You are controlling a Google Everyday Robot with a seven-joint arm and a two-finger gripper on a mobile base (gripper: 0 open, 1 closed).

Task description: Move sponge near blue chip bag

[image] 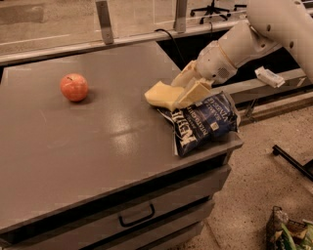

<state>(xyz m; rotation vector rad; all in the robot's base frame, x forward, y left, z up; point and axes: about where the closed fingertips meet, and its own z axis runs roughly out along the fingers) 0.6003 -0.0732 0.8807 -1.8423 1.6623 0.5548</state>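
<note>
Flooring (pixel 264 161) of speckled grey spreads beyond the right edge, and chair bases (pixel 210 10) stand behind a railed partition past the far edge. Next in size, the matte grey tabletop (pixel 98 141) sits over a drawer with a dark handle (pixel 137 217), and its finish is smooth enough to show glare. The white arm (pixel 244 44) extends over the far right corner. Against the right edge, toward the near right corner, lies the crinkled blue chip bag (pixel 205 122). The jaws, just above the bag's far end, have let go of the sponge (pixel 159 95) at its right end. The sponge touches or nearly touches the bag's far-left rim, and I cannot tell whether it rests on the surface. The placing looks all but done: lift straight up so the soft block neither clings nor drags the bag. A red apple (pixel 74 87) sits well apart, near the left edge.
</note>
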